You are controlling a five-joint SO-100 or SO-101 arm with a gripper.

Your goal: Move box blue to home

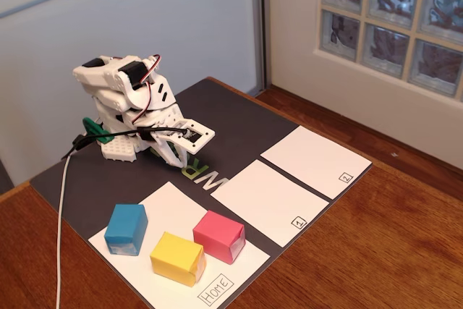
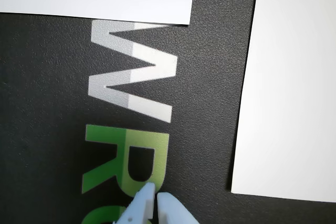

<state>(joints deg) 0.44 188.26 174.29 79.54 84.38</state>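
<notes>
Clearly, "Home" is showing handwritten at a corner of home (image 1: 170, 204), where the box blue (image 1: 126, 229) is sitting beside a yellow block (image 1: 177, 257) and a pink block (image 1: 219, 236). Smaller sheets are bearing "1" (image 1: 268, 200) and "2" (image 1: 315, 161). Large printed letters, probably "W" and "R" (image 2: 131, 124), are lying across the dark mat (image 1: 239, 117). The gripper (image 2: 155, 199) is resting folded over the mat, fingertips nearly touching, holding nothing. A wooden table (image 1: 383, 244) is carrying everything, with a glass-block window (image 1: 391, 19) behind.
</notes>
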